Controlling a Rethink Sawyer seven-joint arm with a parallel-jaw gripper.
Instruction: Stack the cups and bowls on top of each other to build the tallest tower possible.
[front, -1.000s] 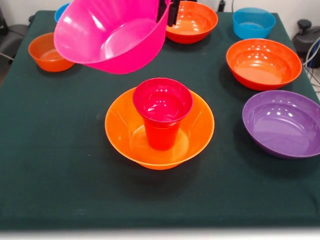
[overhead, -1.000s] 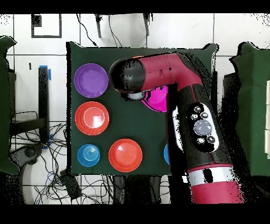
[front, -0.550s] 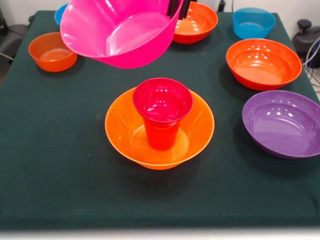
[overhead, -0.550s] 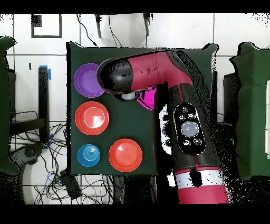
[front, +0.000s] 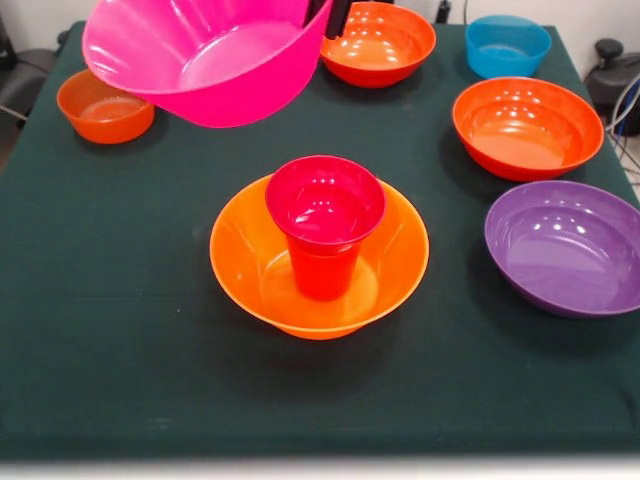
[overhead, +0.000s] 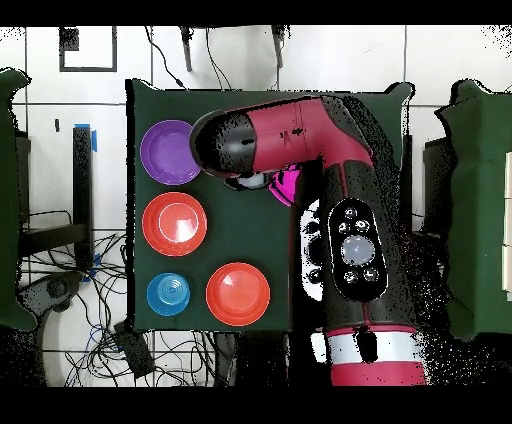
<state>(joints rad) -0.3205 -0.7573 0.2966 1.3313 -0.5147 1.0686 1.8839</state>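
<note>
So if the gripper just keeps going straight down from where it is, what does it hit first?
Probably the red cup, or the orange bowl around it. The gripper holds the pink bowl by its rim, high up and nearly over the cup; depth is unclear.

My front camera sits raised and close, looking down over the surface (front: 120, 330), with the purple bowl (front: 566, 246) off to the right. My overhead camera looks straight down from high up, turned half round; both share that purple bowl (overhead: 170, 151).
</note>
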